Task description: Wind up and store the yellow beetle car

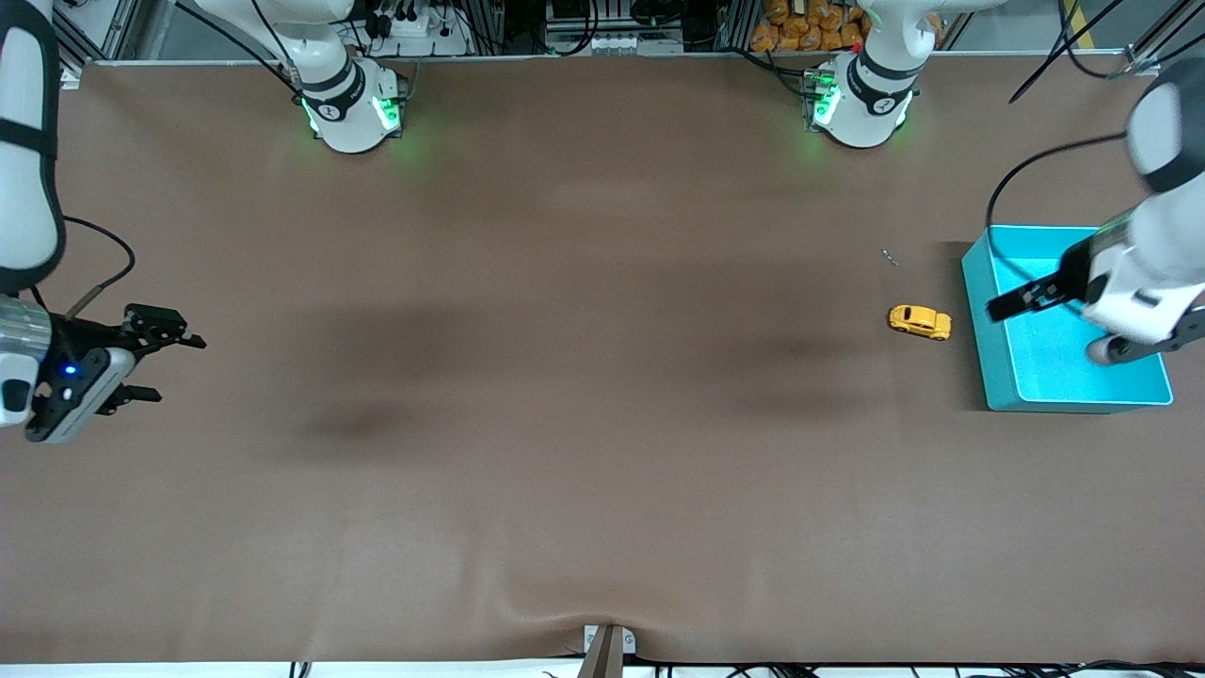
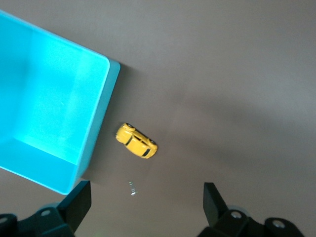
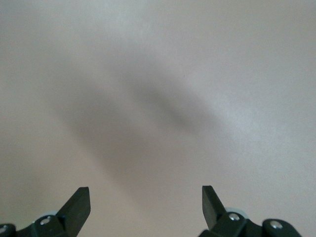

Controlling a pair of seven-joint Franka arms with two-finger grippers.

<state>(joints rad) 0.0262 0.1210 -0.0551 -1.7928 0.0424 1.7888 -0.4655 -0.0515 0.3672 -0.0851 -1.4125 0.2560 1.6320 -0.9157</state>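
Yellow beetle car (image 1: pixel 920 322) beside turquoise bin (image 1: pixel 988 363); both grippers' jaws apart, empty.

Brown-covered table (image 1: pixel 565 377). Lying directly on it, all toward the left arm's end: yellow beetle car (image 1: pixel 920 322), on its wheels; turquoise bin (image 1: pixel 1073 399) just beside it; small metal bit (image 1: pixel 889 256), farther from the front camera than the car.
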